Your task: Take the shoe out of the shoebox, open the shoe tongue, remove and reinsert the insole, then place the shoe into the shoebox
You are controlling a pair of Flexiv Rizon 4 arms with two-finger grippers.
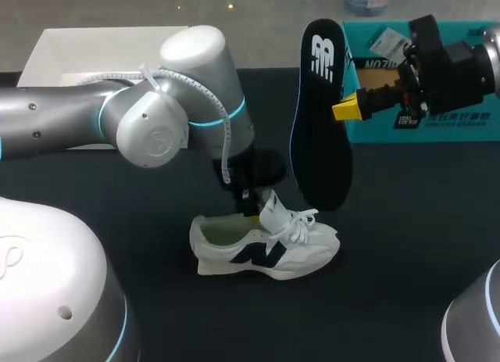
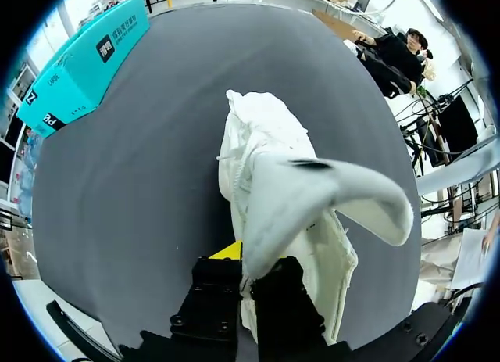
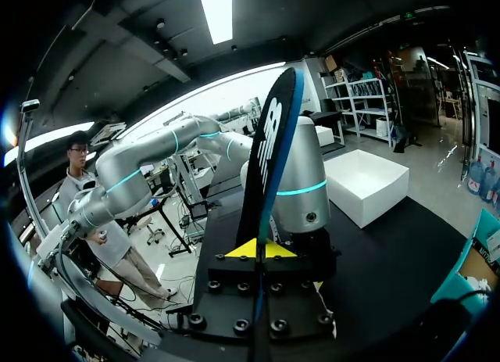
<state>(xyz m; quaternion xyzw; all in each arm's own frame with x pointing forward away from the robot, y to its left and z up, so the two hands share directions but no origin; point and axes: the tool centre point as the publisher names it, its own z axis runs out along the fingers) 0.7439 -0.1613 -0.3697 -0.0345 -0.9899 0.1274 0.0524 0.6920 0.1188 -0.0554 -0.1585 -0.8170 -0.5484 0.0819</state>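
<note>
Two robot arms work over a white shoe point(image 1: 266, 249): one holds its tongue, the other holds its black insole in the air.

The shoe lies on its sole at the lower centre of the head view, on the dark table point(image 1: 406, 245), toe towards the right and heel towards the left. The left gripper point(image 1: 248, 191) reaches down from above and appears clamped on the tongue point(image 1: 273, 208), pulling it up from the opening. The right gripper point(image 1: 351, 108), at the upper right, pinches the insole point(image 1: 319, 120) by one edge. The insole's long axis is nearly upright, its broad end down, just above the laces. The opening lies down and left of that end, so reinsertion probably falls to the right arm.
</note>
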